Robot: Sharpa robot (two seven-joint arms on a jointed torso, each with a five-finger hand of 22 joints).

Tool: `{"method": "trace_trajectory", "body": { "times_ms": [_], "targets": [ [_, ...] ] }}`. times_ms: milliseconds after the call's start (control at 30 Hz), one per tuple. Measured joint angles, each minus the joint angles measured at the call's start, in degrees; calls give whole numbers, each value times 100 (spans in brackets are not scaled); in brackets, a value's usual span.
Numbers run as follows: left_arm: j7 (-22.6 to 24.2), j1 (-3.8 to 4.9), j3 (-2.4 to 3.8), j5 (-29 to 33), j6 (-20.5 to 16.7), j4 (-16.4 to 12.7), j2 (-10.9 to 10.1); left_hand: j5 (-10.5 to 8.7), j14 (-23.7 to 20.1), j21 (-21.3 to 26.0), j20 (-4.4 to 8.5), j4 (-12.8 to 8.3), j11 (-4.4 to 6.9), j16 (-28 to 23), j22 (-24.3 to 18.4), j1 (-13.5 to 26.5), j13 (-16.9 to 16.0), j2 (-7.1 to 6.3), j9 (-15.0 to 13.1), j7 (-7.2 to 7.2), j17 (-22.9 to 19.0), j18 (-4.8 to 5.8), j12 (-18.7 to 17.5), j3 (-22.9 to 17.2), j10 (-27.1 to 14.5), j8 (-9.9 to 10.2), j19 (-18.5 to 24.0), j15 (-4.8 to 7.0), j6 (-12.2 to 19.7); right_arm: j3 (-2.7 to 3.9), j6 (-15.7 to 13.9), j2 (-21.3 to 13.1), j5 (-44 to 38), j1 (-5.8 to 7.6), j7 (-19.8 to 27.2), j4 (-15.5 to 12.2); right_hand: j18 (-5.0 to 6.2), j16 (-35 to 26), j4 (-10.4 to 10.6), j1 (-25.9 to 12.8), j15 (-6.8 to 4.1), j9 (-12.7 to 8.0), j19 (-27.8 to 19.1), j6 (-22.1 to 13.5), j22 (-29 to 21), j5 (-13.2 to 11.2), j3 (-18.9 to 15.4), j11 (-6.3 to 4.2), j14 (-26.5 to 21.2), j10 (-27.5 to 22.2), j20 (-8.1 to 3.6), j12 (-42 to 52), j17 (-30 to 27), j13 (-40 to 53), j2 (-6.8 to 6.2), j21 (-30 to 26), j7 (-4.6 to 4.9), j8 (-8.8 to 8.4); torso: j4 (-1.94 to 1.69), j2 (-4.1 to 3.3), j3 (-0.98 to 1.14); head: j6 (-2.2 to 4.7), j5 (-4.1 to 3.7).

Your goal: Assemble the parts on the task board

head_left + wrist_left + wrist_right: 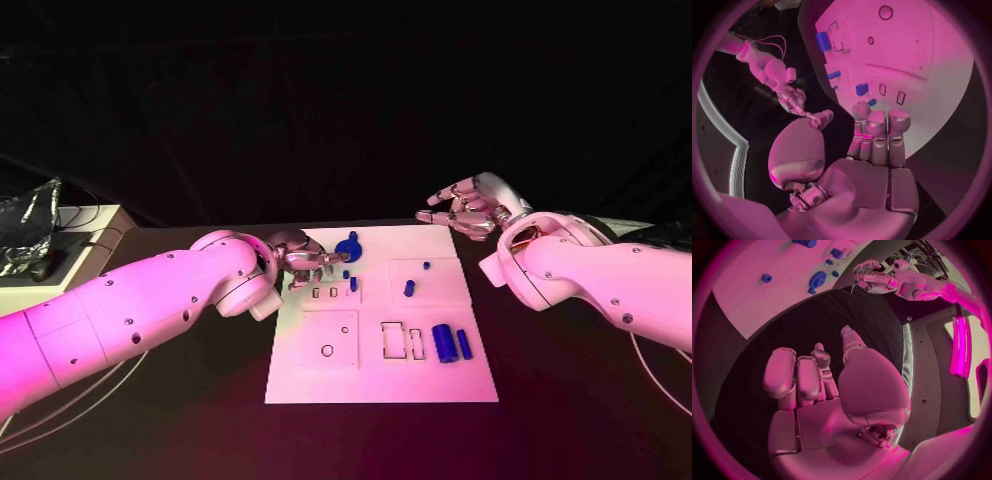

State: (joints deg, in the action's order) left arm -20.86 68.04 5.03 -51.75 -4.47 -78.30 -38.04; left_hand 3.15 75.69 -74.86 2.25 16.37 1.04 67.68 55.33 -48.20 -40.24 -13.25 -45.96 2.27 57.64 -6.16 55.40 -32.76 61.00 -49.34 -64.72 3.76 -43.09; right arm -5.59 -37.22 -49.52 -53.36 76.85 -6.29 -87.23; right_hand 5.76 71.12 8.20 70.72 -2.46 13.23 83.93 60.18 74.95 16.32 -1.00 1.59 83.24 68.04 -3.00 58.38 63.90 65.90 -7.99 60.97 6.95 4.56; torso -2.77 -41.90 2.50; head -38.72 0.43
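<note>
The white task board (382, 330) lies in the middle of the black table. On its far part sit a round blue part (349, 243), a small blue peg (353, 283) and another blue piece (410, 288). Two blue cylinders (451, 343) lie side by side near its right edge. My left hand (303, 262) hovers at the board's far left edge, next to the round part, and holds nothing; its fingers (876, 130) are curled over the board (929, 85). My right hand (469, 208) is raised beyond the far right corner with loosely curled fingers (798, 375) and nothing in them.
A white box with a crinkled silver bag (36, 235) stands at the table's far left. Bare black table (577, 400) lies to the right of and in front of the board. Several empty slots (400, 340) are cut into the board's near half.
</note>
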Motion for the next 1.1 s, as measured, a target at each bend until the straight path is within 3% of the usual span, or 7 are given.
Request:
{"method": "trace_trajectory", "body": {
  "times_ms": [167,367,733,1100],
  "targets": [
    [-382,73,-89,-308,105,201,269,0,0,0,21,-9,-13,0,38,7,25,-7,-1,18,-14,0,1,-23,-53,-23,-21,0,39,0,70,-24,35,2,-8,-6,0,0,0,0,0,11,0,-18,0,0,0,1,0,0,0,0,0,10,0,0,18,0,13,23,34,-46,-5],
    [-715,174,-212,-504,257,340,544,0,-1,1,0,8,-32,0,91,7,64,-7,69,31,-35,0,1,-5,-71,31,-41,0,52,0,134,-24,40,2,-20,-15,-1,0,0,0,0,17,0,-18,0,31,0,1,0,1,0,0,-1,10,0,0,18,0,26,32,59,-74,-22],
    [-1074,258,-271,-664,522,564,849,0,59,-37,10,-10,-32,155,330,-56,95,15,107,28,129,-1,1,12,-71,63,-174,-18,49,0,225,-8,33,2,-70,3,-2,0,0,0,0,24,0,-19,-1,31,0,2,0,1,0,0,-2,26,-1,0,17,0,29,16,54,-70,-63],
    [-1261,293,-292,-688,765,738,974,0,58,-37,11,-38,-33,194,470,-254,105,66,126,23,218,-1,1,40,-71,113,-216,-18,16,0,276,-6,27,3,-117,20,-2,0,1,-31,1,33,0,-19,-2,31,0,3,0,2,0,-1,-3,25,30,0,17,0,19,13,35,-131,-84]
  ]
}}
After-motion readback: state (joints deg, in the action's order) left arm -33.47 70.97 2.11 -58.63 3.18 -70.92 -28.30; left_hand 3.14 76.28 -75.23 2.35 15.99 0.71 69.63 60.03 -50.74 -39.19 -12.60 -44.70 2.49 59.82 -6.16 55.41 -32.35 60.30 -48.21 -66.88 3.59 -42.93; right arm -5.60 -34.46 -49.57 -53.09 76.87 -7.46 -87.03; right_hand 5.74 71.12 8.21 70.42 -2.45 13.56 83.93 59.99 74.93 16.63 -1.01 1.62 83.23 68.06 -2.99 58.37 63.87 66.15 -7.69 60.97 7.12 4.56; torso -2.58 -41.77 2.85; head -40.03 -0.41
